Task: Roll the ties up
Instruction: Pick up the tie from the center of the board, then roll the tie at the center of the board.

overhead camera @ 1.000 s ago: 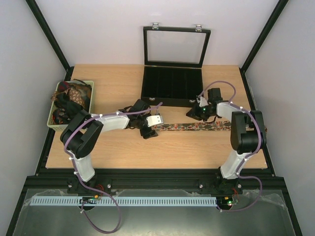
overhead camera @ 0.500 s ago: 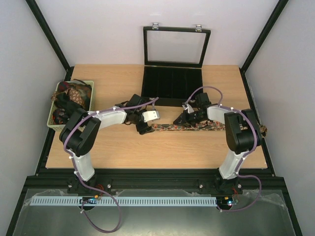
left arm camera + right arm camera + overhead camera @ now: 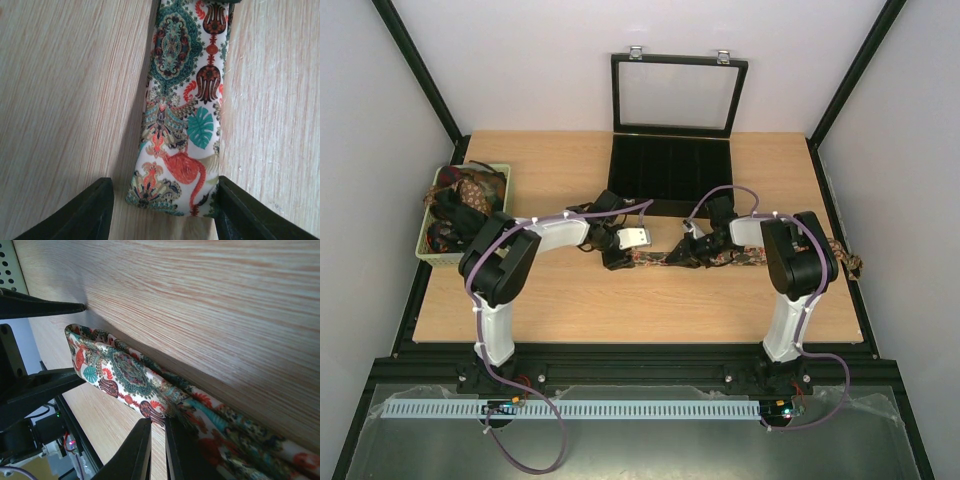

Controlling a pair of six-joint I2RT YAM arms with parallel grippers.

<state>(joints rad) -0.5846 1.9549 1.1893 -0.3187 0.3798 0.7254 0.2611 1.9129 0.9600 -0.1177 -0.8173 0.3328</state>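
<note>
from above, a patterned tie (image 3: pixel 760 257) is lying flat across the middle of the table (image 3: pixel 570 300), stretching from near the centre out to the right edge. the left gripper (image 3: pixel 620 255) is reaching in low at the tie's left end. the right gripper (image 3: pixel 690 252) is sitting down on the tie a little further along, and the cloth is looking bunched there. a black case (image 3: pixel 670 170) is standing just behind them, its glass lid (image 3: pixel 678 95) propped upright. a green basket (image 3: pixel 498 200) at the left edge is holding other ties (image 3: pixel 465 190) in a heap.

the left wrist camera is looking straight down on the tie's (image 3: pixel 180 100) squared end, lying flat on the wood (image 3: pixel 60 100). the left gripper (image 3: pixel 162 182) is spread wide. one finger (image 3: pixel 85 212) is sitting on each side of the end, close by but not pressing it.

the right wrist camera is looking along the tie (image 3: pixel 125 372) towards that same end. the right gripper (image 3: pixel 157 425) is drawn narrow, only a sliver showing between its fingers (image 3: pixel 132 452). it is pinching the near edge of the tie, which is lifting into folds beside the tips. past the end, the left gripper's dark fingers (image 3: pixel 45 307) are showing on either side of it. the far edge of the tie is resting on the table (image 3: pixel 225 315).
</note>
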